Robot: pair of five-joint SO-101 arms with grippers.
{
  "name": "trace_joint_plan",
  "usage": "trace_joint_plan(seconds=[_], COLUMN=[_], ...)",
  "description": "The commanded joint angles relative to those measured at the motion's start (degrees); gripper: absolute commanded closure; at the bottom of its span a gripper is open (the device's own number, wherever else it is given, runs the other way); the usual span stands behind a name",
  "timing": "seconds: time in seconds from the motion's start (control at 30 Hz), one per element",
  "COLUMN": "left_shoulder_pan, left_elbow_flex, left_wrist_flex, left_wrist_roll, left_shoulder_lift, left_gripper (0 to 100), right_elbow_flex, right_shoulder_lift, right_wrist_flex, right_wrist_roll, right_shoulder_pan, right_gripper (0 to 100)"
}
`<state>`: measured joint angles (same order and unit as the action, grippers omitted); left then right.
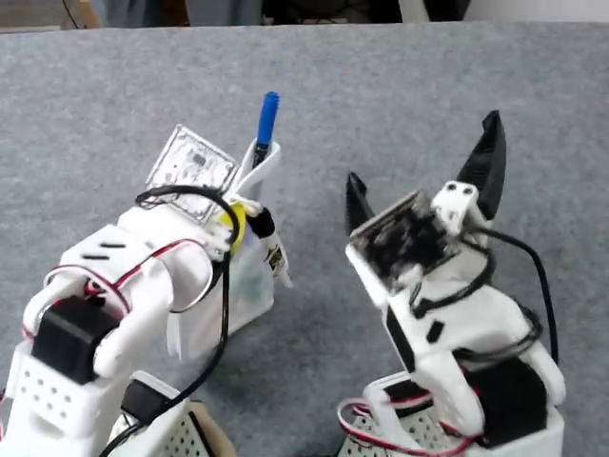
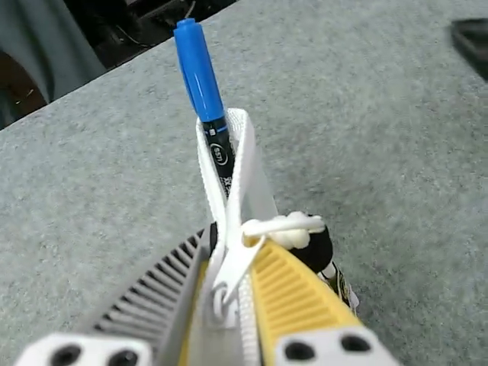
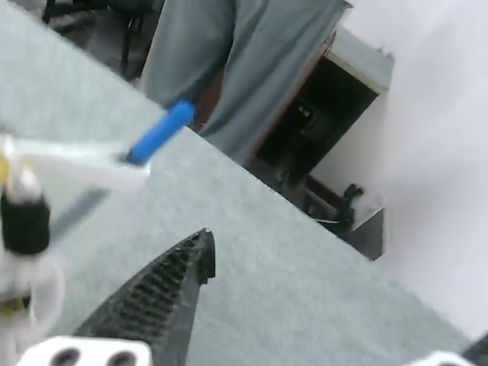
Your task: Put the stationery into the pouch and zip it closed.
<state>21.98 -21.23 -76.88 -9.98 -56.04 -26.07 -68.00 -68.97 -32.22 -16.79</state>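
left gripper (image 2: 232, 252) is pinching the pouch's zip edge (image 2: 231, 276), but i'd poke that blue pen (image 2: 197, 65) down into the pouch (image 2: 261, 183) with the spread right gripper (image 1: 423, 150) first

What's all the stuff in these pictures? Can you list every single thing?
pouch: one, see-through with a white zip edge, on the table
pen: one, blue, poking out of the pouch's end
black and white item: one, against the pouch's side; cannot tell what it is
table: one, grey, under everything
left end effector: one, yellow and grey, shut on the pouch's zip edge
right end effector: one, black, open, raised over the table beside the pouch
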Motion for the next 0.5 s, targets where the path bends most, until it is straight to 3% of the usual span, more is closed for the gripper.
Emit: trace_joint_plan(seconds=[0.0, 0.2, 0.37, 0.47], left_shoulder_pan=[-0.48, -0.22, -0.22, -0.22], left_elbow_flex=[0.04, 0.40, 0.48, 0.40], left_wrist_flex=[0.18, 0.18, 0.26, 0.97], left_wrist_roll=[0.62, 0.62, 0.53, 0.62], left_shoulder_lift=[-0.26, -0.09, 0.09, 0.26], left_gripper=[97, 97, 97, 97], right_elbow_flex=[0.31, 0.40, -0.22, -2.86], right_shoulder_lift=[-0.92, -4.62, -6.46, -6.90], right_wrist_flex=[-6.33, -19.34, -31.21, -32.09], right_wrist_roll=[-8.26, -17.76, -18.02, -16.70], right_shoulder_pan=[0.18, -6.33, -9.76, -9.58], right_gripper=[45.3, 45.3, 45.3, 45.4])
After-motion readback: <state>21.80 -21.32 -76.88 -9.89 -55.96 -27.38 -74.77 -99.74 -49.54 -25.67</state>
